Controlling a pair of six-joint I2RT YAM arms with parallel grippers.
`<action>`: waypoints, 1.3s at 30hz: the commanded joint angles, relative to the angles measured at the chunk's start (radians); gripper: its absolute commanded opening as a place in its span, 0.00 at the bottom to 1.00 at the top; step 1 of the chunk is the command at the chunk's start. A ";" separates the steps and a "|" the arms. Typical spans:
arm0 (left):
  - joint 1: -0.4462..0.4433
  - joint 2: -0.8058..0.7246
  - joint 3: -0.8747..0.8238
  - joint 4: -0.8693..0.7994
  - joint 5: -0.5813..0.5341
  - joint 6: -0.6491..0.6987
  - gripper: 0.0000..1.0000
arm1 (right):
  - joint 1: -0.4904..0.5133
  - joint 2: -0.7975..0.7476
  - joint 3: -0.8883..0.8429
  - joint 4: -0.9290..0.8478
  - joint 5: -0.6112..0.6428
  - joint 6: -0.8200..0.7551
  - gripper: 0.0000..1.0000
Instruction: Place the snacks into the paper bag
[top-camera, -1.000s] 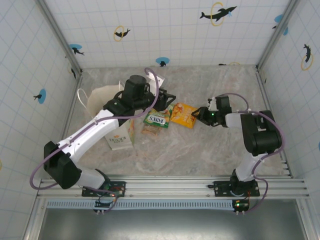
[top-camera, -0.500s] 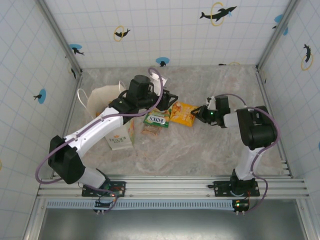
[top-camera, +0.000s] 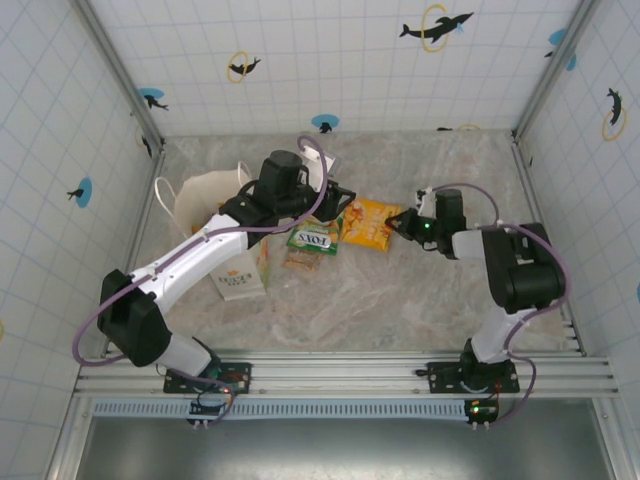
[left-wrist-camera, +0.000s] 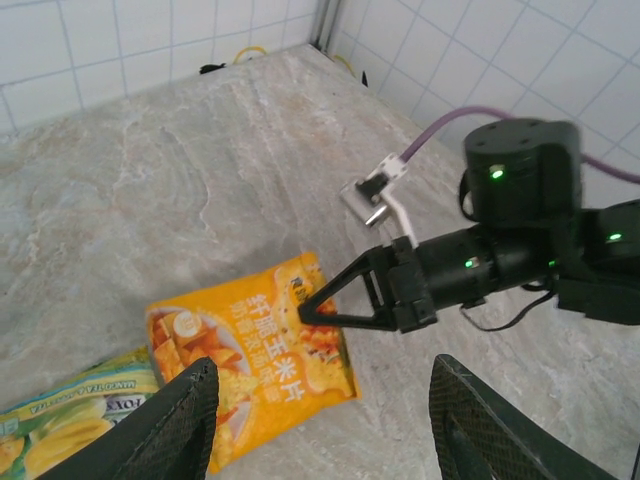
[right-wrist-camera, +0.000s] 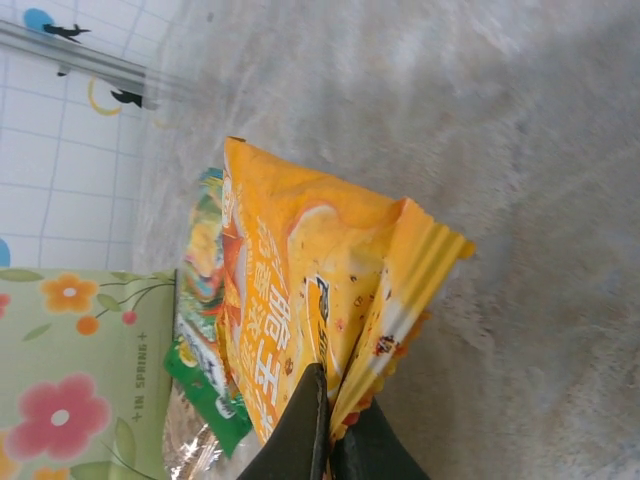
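- The table (top-camera: 400, 300) is a pale, marble-patterned slab. White tiled walls (top-camera: 330, 70) close it in on three sides, dotted with dolphin stickers (top-camera: 435, 27).
- From overhead, the paper bag (top-camera: 200, 192) sits at the left of the table, partly under the left arm. The snacks lie just to its right: a green FOX'S packet (top-camera: 313, 238), a clear packet (top-camera: 298, 260) at its near edge, and an orange packet (top-camera: 368, 224) beside them.
- Overhead, the right claw (top-camera: 402, 222) meets the orange packet's right edge, though the grip is too small to read there.
- The right wrist camera settles it: the fingers (right-wrist-camera: 300, 440) are pressed together on the packet's crimped edge, and that corner is raised off the table.
- That same close view brings out the bag's print (green, with orange and pink flowers), hard to make out from above.
- The left wrist camera adds the left claw (left-wrist-camera: 325, 365): fingers spread apart, holding nothing, hovering over the orange and green packets.
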 joint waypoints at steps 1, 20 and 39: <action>-0.005 -0.029 -0.003 -0.021 -0.020 0.020 0.58 | -0.005 -0.096 -0.007 -0.073 0.013 -0.098 0.03; -0.005 -0.160 -0.173 0.102 0.052 0.022 0.59 | 0.000 -0.504 -0.005 -0.263 -0.080 -0.386 0.00; -0.005 -0.232 -0.253 0.260 0.317 0.004 0.60 | -0.017 -0.753 -0.118 0.227 -0.374 -0.248 0.00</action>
